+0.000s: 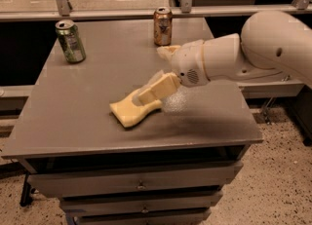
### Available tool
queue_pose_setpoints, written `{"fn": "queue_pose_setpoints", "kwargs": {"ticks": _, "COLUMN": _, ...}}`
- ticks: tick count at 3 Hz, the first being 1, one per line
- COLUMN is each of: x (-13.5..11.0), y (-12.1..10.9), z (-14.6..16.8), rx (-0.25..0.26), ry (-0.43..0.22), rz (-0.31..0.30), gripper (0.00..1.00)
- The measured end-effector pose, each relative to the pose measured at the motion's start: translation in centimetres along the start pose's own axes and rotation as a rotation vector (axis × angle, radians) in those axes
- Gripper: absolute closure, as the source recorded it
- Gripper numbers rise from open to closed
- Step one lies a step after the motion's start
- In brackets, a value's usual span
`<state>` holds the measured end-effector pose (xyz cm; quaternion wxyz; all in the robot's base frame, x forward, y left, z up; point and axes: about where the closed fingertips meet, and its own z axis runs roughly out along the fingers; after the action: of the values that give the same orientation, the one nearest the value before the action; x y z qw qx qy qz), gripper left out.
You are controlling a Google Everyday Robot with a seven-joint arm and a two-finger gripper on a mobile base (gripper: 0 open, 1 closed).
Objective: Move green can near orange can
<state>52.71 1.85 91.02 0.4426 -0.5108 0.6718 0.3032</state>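
The step in hand is judged to be the approach: the green can (pixel 70 41) is not yet grasped and stands upright near the rear left corner of the grey table (pixel 73 102), well apart from the orange can (pixel 163 26), which stands upright at the rear edge near the centre. The gripper (pixel 150 73) is positioned over the middle of the table, to the right of the green can and in front of the orange can, carried by the white arm (pixel 243 53) that enters from the right. The gripper is spread wide and holds nothing: one tan finger points toward the orange can without touching it, and the other angles down to the left, over the near end of a yellow sponge (pixel 129 114) that lies flat on the table. Whether that lower finger touches the sponge or only passes above it cannot be determined from this view. The next move calls for travel to the left and rearward, with the opening aligned around the green can's body and kept clear of the sponge. The jaws are then to be closed on the can at mid-height, so that it does not tip. Once the can is held, it is to be carried right and set down upright just beside the orange can, without striking it. The drawers (pixel 141 185) below the tabletop take no part in this operation.
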Motion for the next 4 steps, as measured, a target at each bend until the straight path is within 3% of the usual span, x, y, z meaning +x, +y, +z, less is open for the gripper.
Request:
{"fn": "queue_pose_setpoints", "kwargs": {"ticks": 2, "x": -4.7, "y": 0.0, "z": 13.9, "rx": -0.062, "ry": -0.247, "rz": -0.019, "gripper": 0.0}}
{"fn": "queue_pose_setpoints", "kwargs": {"ticks": 3, "x": -6.2, "y": 0.0, "z": 19.4, "rx": -0.082, "ry": -0.319, "rz": -0.012, "gripper": 0.0}}
{"fn": "queue_pose_setpoints", "kwargs": {"ticks": 4, "x": -7.3, "y": -1.3, "z": 23.0, "rx": -0.07, "ry": -0.366, "rz": -0.016, "gripper": 0.0}}
